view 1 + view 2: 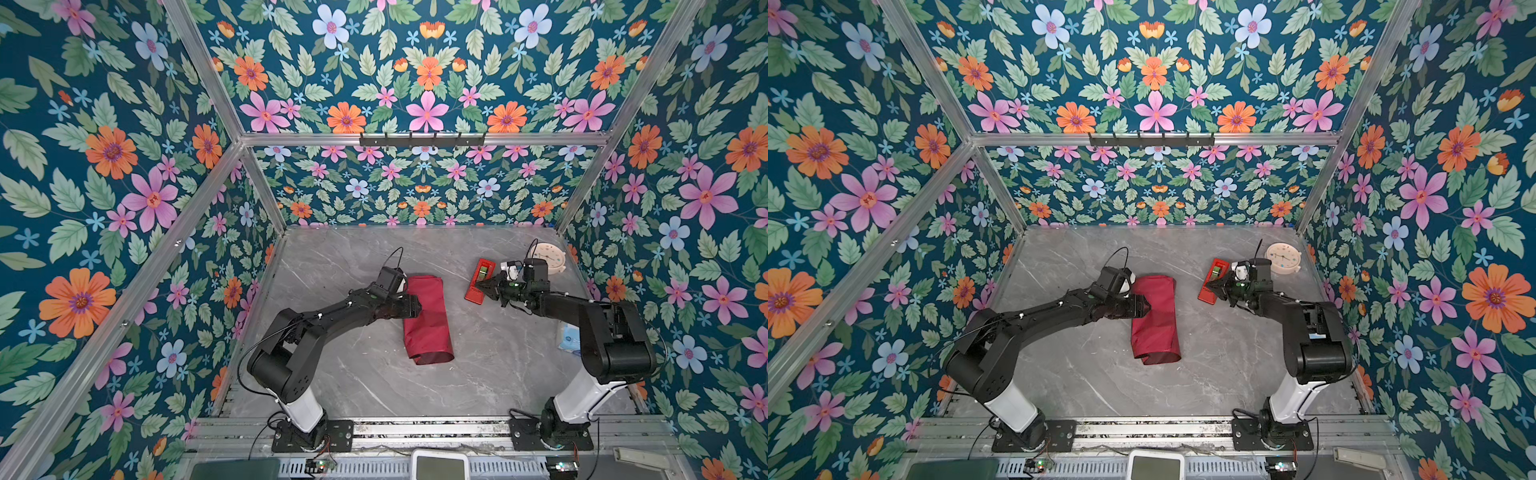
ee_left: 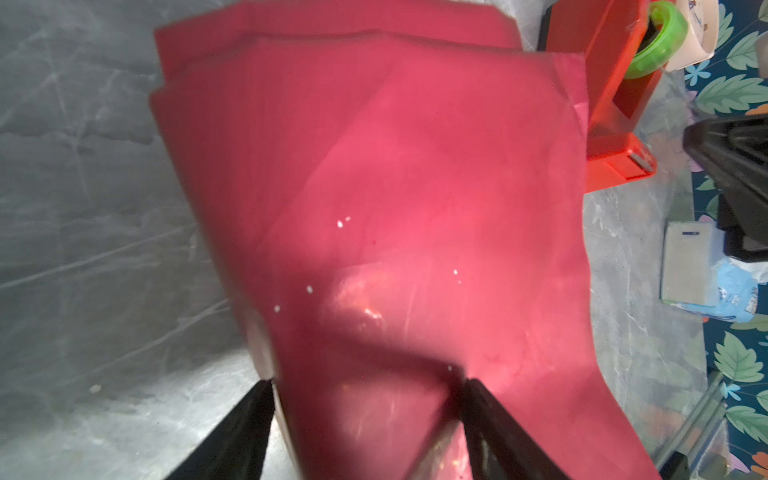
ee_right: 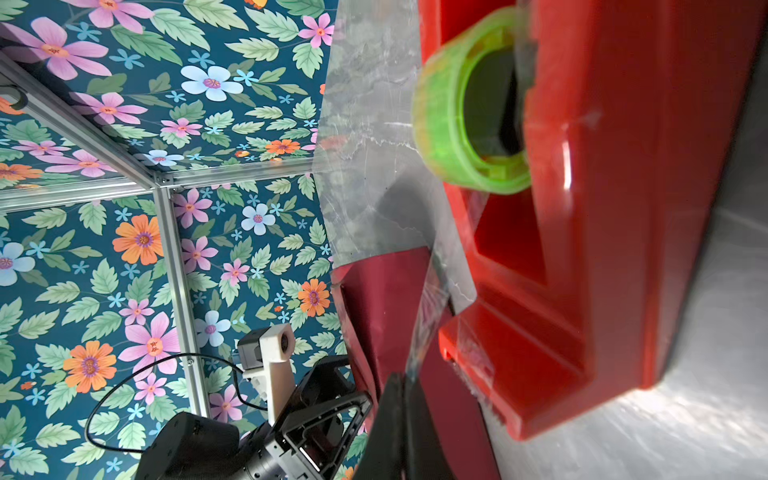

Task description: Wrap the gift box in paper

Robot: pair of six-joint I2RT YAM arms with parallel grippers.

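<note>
The paper (image 1: 428, 320) (image 1: 1156, 320) lies mid-table as a maroon tube-like bundle, open at its near end. The gift box is hidden inside it. My left gripper (image 1: 417, 305) (image 1: 1146, 306) reaches in from the left. In the left wrist view its fingers (image 2: 365, 384) stand wide apart, pressed against both sides of the wrapped paper (image 2: 395, 187). My right gripper (image 1: 478, 286) (image 1: 1210, 284) (image 3: 401, 376) is shut on a clear tape strip (image 3: 428, 324). That strip runs from the green roll (image 3: 449, 137) in the red tape dispenser (image 1: 473, 295) (image 3: 602, 208).
A round cream clock (image 1: 548, 257) (image 1: 1282, 257) lies at the back right behind the right wrist. A blue and white packet (image 1: 567, 338) (image 2: 706, 286) sits by the right wall. A white device (image 1: 438, 465) stands at the front rail. Floral walls enclose the marble table (image 1: 353, 257).
</note>
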